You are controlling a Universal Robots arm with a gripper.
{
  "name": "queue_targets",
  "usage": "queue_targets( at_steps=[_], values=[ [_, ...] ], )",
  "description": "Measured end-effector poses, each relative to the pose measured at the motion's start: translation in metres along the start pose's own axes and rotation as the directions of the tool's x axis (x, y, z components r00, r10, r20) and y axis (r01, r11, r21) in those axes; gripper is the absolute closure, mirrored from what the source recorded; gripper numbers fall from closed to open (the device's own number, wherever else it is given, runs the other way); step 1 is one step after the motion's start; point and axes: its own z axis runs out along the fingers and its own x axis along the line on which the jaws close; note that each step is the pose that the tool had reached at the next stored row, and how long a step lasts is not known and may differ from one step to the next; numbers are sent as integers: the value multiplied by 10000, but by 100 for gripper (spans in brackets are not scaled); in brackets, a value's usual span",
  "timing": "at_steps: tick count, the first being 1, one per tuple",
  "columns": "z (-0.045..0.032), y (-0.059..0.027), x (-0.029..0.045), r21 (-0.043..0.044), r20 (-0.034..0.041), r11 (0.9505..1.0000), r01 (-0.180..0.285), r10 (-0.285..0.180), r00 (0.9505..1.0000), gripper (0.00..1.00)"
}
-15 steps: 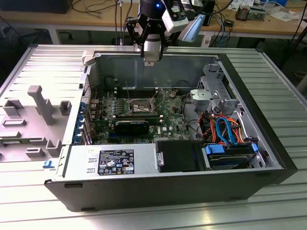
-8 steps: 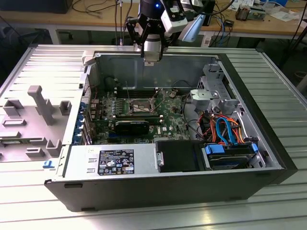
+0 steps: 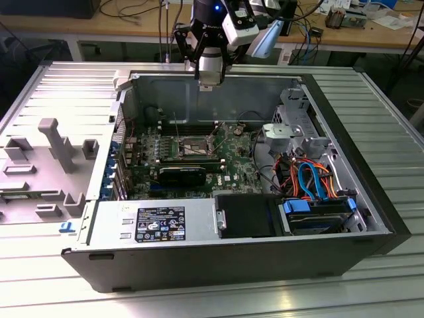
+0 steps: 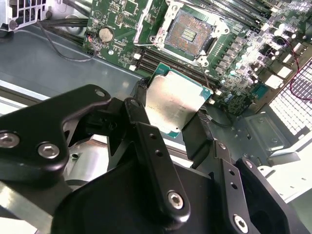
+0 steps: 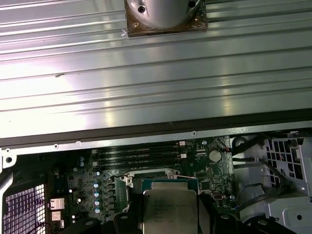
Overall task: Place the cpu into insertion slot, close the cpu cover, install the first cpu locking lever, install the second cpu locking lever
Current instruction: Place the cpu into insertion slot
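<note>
One chip in hand | gripper point(image 4: 171, 114) fingers pinched on opposite edges of the cpu point(image 4: 176, 95) | hangs over the motherboard point(image 4: 117, 14) edge, well apart from the open insertion slot point(image 4: 191, 33) | risk — tilted or rotated seating bends socket pins; a loose edge-grip drops it

The cpu point(image 4: 175, 102) sits clamped between the jaws, above the motherboard point(image 4: 124, 19) inside the computer case point(image 3: 199, 265) on the table point(image 3: 199, 301). The insertion slot point(image 4: 191, 31) lies on that board, beyond and below the jaws.
</note>
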Motion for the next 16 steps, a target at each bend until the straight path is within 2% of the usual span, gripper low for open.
queue_targets(
  at_steps=[7,12,16],
  values=[
    [0,0,0,2,7,10000,-84,84,10000,46],
    [10,-1,0,-10,75,9963,-857,857,9963,46],
    [12,-2,0,-18,101,9933,-1155,1155,9933,46]
  ],
)
